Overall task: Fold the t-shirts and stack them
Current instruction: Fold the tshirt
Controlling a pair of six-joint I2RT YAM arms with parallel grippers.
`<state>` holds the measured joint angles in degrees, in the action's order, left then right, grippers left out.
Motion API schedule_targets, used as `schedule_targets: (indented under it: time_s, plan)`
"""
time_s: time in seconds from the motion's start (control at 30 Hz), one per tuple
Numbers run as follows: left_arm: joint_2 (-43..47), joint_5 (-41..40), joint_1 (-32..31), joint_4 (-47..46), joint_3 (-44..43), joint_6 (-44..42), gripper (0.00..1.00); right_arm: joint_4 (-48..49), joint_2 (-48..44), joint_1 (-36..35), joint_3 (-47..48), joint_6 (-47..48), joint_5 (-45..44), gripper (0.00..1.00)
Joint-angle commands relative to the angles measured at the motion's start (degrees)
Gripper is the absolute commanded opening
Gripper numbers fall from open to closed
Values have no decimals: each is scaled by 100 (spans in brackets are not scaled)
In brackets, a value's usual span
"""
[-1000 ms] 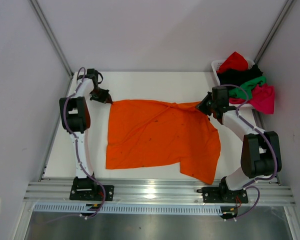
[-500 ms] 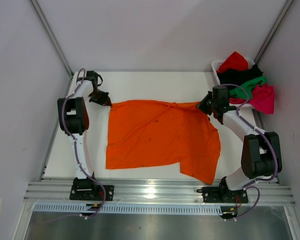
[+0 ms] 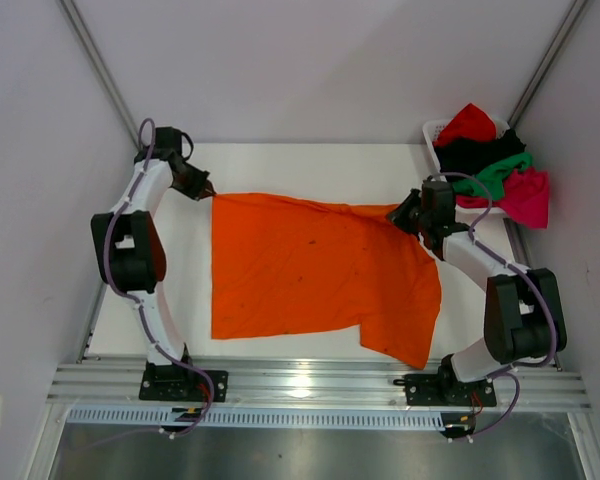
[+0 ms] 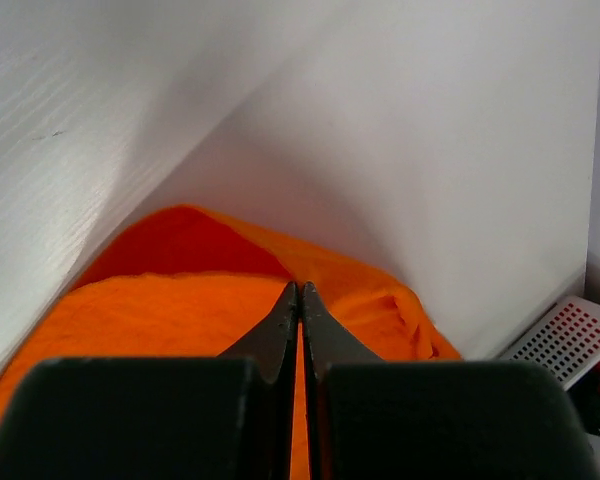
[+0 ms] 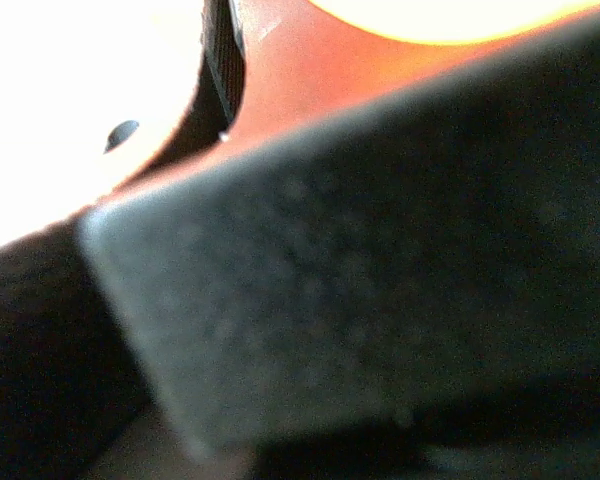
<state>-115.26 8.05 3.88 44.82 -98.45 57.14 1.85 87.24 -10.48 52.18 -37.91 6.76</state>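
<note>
Top: orange t-shirt (image 3: 310, 270) lies on the table (image 3: 280, 165) with its far edge held up, far corners at the left end effector (image 3: 204, 190) and right end effector (image 3: 400, 214). Basket (image 3: 431, 131) just right of the latter, heaped with red shirt (image 3: 467, 122), black shirt (image 3: 470, 152), green shirt (image 3: 500, 170) and magenta shirt (image 3: 528, 195).
Left wrist: fingers (image 4: 278, 325) clamped together on orange cloth.
Right wrist: blurred, orange behind a dark finger; can't tell its grip.

Right wrist view blurred, dark finger (image 5: 380, 280) filling it; right tool (image 3: 404, 212) grip unreadable, covers orange shirt (image 3: 310, 270) corner. Basket (image 4: 570, 335) cut by picture edge.
</note>
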Motion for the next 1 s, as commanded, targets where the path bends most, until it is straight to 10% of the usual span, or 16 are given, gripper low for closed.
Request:
schedule_targets:
  time_s: [0.0,0.97]
  plan:
    - [548,-110,34,-167,195,-370,1,606,-365,-68,-103,187,150,4]
    - [1910,-1500,25,27,756,-1355,1,1134,-1376,-217,-876,504,-1652,0]
